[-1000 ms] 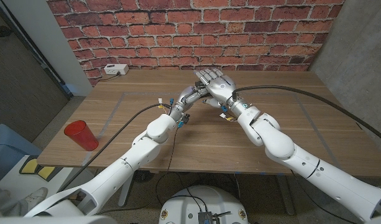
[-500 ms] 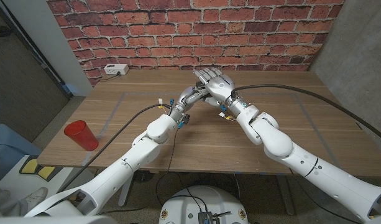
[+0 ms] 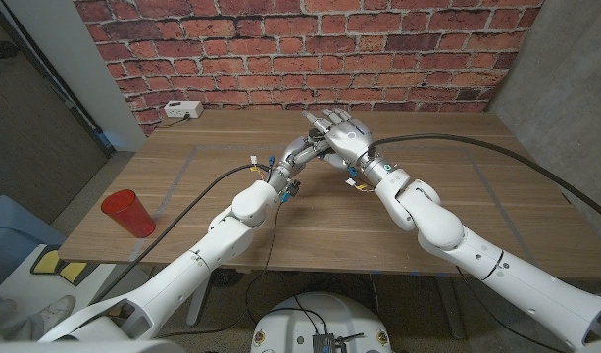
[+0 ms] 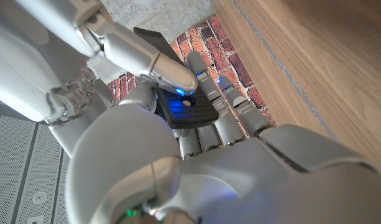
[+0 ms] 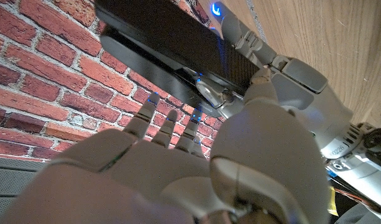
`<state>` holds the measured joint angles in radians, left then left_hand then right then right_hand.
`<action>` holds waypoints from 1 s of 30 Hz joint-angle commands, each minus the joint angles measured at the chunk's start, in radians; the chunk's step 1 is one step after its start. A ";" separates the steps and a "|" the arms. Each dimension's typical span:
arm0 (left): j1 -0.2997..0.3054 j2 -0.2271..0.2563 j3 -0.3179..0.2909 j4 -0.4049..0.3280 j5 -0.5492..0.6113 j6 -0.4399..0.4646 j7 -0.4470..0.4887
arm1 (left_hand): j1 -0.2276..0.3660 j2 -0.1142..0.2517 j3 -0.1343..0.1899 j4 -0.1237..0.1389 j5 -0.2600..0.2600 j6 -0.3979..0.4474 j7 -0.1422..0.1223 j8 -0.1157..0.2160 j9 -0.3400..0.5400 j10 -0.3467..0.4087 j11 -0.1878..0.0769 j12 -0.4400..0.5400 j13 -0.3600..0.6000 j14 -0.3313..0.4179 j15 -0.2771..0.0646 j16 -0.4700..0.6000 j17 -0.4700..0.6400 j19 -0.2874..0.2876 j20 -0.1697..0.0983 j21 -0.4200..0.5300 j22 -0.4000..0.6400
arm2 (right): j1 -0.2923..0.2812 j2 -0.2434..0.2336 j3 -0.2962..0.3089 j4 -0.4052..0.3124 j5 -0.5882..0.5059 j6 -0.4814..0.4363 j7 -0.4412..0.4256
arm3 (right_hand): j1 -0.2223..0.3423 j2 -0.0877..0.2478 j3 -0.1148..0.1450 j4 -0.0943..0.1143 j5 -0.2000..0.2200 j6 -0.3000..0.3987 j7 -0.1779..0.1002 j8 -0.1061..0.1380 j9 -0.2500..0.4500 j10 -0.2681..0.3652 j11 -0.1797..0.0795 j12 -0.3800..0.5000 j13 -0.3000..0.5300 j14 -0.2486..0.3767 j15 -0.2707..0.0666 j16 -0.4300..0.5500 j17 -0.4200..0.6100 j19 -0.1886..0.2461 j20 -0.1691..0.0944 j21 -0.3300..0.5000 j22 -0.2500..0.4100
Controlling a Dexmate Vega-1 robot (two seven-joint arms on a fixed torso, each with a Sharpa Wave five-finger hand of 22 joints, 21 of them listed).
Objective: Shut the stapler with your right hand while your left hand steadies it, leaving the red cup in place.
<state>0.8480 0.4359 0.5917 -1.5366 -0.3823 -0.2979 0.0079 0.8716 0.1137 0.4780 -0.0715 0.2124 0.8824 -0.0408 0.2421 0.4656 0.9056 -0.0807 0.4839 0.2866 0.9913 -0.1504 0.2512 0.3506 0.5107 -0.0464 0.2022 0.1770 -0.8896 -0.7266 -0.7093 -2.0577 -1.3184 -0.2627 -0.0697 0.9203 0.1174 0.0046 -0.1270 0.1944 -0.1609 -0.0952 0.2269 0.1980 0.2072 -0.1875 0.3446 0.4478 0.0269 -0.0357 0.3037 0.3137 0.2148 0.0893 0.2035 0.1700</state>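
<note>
At counter [image 3: 310, 221] far-middle, near the brick wall: left robot hand [image 3: 302, 150] grips the black stapler [image 5: 171, 46], right robot hand [image 3: 344, 132] presses on it, fingers spread. Red cup [image 3: 128, 213] upright at the left edge, well apart.

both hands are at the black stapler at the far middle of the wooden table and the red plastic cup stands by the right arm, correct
Not quite: in the head view the red plastic cup stands near the table's edge beside the left arm, not the right. Both hands, left hand and right hand, are at the black stapler.

Robot test lab, wooden table [image 3: 266, 255], brick-pattern backdrop [image 3: 280, 49] (looks printed), trailing cables [image 3: 476, 149]
</note>
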 commanded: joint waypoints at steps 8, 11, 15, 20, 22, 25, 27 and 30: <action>0.006 0.000 0.000 -0.002 0.002 -0.003 0.005 | 0.057 0.061 0.004 0.005 -0.002 0.008 0.000 -0.008 0.004 0.140 -0.126 0.032 0.472 0.012 -0.081 -0.003 0.004 -0.004 0.005 0.001 0.002 | -0.003 0.003 -0.011 0.011 -0.014 -0.019 -0.034 | 0.007 -0.001 0.008 0.000 -0.003 -0.008 0.001 -0.003 -0.001 0.040 0.001 0.015 0.013 0.016 -0.124 0.014 0.007 0.013 -0.007 -0.003 0.004; 0.007 0.001 -0.001 -0.004 0.003 -0.004 0.005 | 0.057 0.061 0.004 0.004 -0.002 0.009 0.000 -0.008 0.003 0.142 -0.126 0.034 0.473 0.013 -0.082 -0.003 0.004 -0.004 0.005 0.001 0.002 | 0.000 0.003 -0.014 0.010 -0.024 -0.025 -0.015 | 0.010 -0.004 0.009 -0.002 -0.003 -0.032 0.019 -0.013 -0.001 0.017 0.020 0.004 0.017 0.004 -0.117 0.010 0.007 0.011 -0.010 -0.005 0.004; 0.009 0.002 -0.001 -0.005 0.002 -0.003 0.005 | 0.057 0.061 0.004 0.005 -0.003 0.009 0.001 -0.009 0.003 0.142 -0.126 0.034 0.473 0.013 -0.081 -0.004 0.004 -0.005 0.005 0.001 0.002 | 0.003 0.002 -0.019 0.008 -0.042 -0.032 0.012 | 0.015 -0.010 0.011 -0.007 -0.002 -0.059 0.031 -0.024 -0.001 -0.011 0.037 -0.010 0.021 -0.013 -0.104 0.004 0.006 0.003 -0.011 -0.009 0.004; 0.009 0.002 0.000 -0.004 0.002 -0.004 0.004 | 0.056 0.060 0.005 0.005 -0.003 0.009 0.001 -0.010 0.003 0.143 -0.127 0.034 0.473 0.012 -0.082 -0.005 0.004 -0.006 0.005 0.001 0.002 | 0.004 0.005 -0.021 0.007 -0.055 -0.041 0.033 | 0.022 -0.011 0.013 -0.010 -0.002 -0.070 0.036 -0.027 -0.001 -0.016 0.040 -0.014 0.023 -0.022 -0.094 0.001 0.005 -0.003 -0.011 -0.012 0.004; 0.009 0.002 0.000 -0.004 0.002 -0.004 0.004 | 0.057 0.060 0.005 0.005 -0.003 0.009 0.001 -0.010 0.003 0.143 -0.127 0.033 0.472 0.012 -0.082 -0.005 0.005 -0.005 0.005 0.001 0.002 | 0.003 0.005 -0.022 0.006 -0.062 -0.045 0.037 | 0.027 -0.010 0.016 -0.012 -0.001 -0.070 0.035 -0.026 -0.001 -0.009 0.037 -0.013 0.024 -0.022 -0.097 0.002 0.005 -0.003 -0.016 -0.011 0.004; 0.008 0.001 0.001 -0.004 0.004 -0.005 0.003 | 0.058 0.060 0.005 0.004 -0.003 0.008 0.001 -0.010 0.004 0.142 -0.127 0.033 0.472 0.014 -0.083 -0.005 0.006 -0.006 0.005 0.001 0.002 | 0.003 0.005 -0.022 0.004 -0.066 -0.046 0.043 | 0.051 -0.001 0.031 -0.022 -0.004 -0.057 0.031 -0.019 -0.002 -0.003 0.034 -0.014 0.028 0.018 -0.123 0.018 0.003 0.022 -0.027 -0.002 0.004; 0.008 0.002 0.001 -0.005 0.004 -0.004 0.002 | 0.057 0.060 0.005 0.005 -0.003 0.009 0.000 -0.010 0.004 0.141 -0.127 0.032 0.472 0.014 -0.082 -0.005 0.006 -0.006 0.005 0.001 0.002 | 0.001 0.005 -0.021 0.007 -0.067 -0.048 0.036 | 0.062 0.002 0.039 -0.024 -0.007 -0.029 0.023 -0.008 -0.002 -0.002 0.031 -0.017 0.031 0.052 -0.139 0.033 0.003 0.043 -0.036 0.003 0.004; 0.008 0.003 0.002 -0.008 0.004 -0.003 0.002 | 0.057 0.060 0.005 0.005 -0.003 0.010 0.001 -0.011 0.003 0.141 -0.127 0.033 0.473 0.015 -0.081 -0.005 0.006 -0.005 0.005 0.001 0.002 | -0.003 0.006 -0.020 0.006 -0.066 -0.051 0.034 | 0.074 0.011 0.052 -0.022 -0.009 0.029 0.010 0.009 -0.003 0.015 0.031 -0.016 0.038 0.106 -0.165 0.061 0.007 0.078 -0.048 0.010 0.004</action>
<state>0.8555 0.4374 0.5922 -1.5402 -0.3801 -0.2996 0.0120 0.8718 0.1135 0.4805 -0.0690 0.2117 0.8822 -0.0405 0.2353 0.4661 0.9107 -0.0756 0.4839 0.2866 0.9967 -0.1555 0.2477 0.3553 0.5054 -0.0408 0.2022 0.1770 -0.8883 -0.7229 -0.7282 -2.0507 -1.3697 -0.3005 -0.0456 0.9744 0.1241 0.0445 -0.1464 0.1884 -0.1615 -0.0798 0.2241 0.1953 0.2024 -0.1572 0.3281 0.4792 0.0940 -0.0362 0.3439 0.3157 0.2643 0.0489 0.2011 0.1699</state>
